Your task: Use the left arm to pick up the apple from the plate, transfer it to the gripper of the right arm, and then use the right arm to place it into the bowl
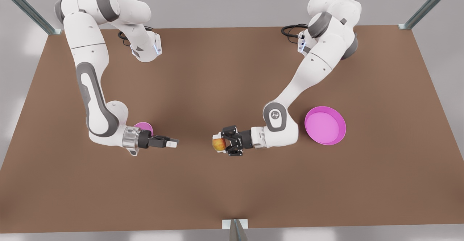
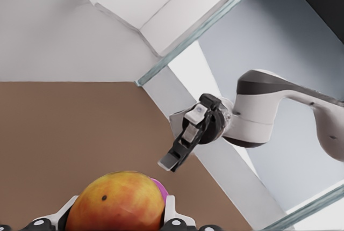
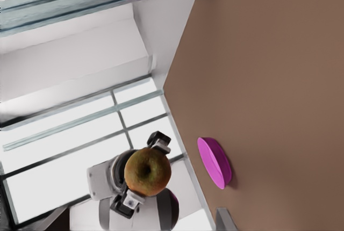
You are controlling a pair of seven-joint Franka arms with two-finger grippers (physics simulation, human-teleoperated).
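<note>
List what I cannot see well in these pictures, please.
Bowl: front view, mostly hidden behind the right arm's wrist.
Apple, held by the left gripper: left wrist view, lower part cut off by the picture's edge.
Plate: right wrist view, seen edge-on, inside not visible.

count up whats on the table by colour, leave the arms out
pink: 2, the plate and the bowl
red-orange: 1, the apple, held above the table in the left gripper
total: 3
</note>
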